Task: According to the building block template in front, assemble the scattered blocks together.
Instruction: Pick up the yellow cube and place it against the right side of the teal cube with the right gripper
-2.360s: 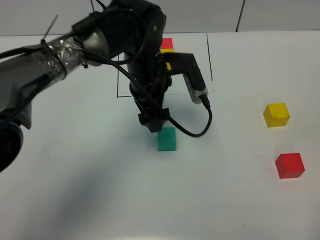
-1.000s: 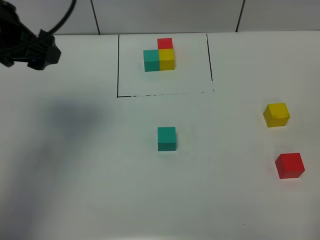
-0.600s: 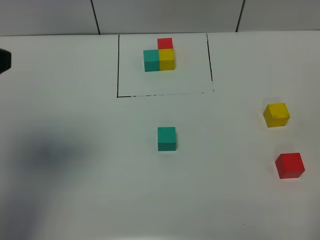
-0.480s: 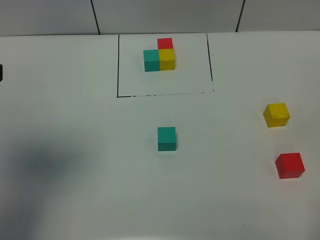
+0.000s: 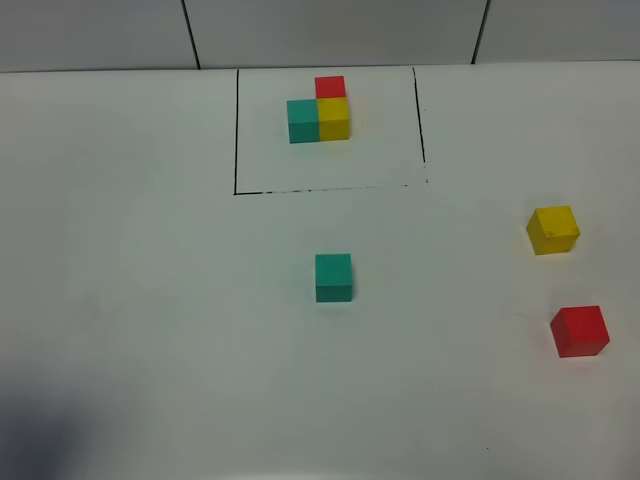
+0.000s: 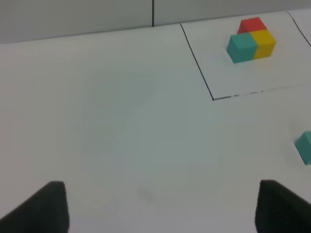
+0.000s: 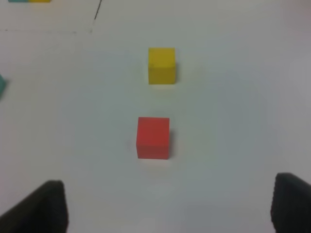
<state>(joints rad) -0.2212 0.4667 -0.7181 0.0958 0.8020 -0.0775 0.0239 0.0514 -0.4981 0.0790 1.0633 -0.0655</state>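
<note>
The building block template sits at the back inside a thin black-line rectangle: teal and yellow cubes side by side, a red one behind the yellow. It also shows in the left wrist view as the template. A loose teal cube stands mid-table, a loose yellow cube and a loose red cube at the right. Neither arm appears in the exterior high view. My left gripper is open over bare table, the teal cube far off to one side. My right gripper is open, with the red cube ahead and the yellow cube beyond.
The white table runs back to a grey panelled wall. A faint shadow lies at the front left corner.
The left arm has drawn back off the left edge of the exterior high view, leaving the teal cube standing alone mid-table. The cubes have not moved.
</note>
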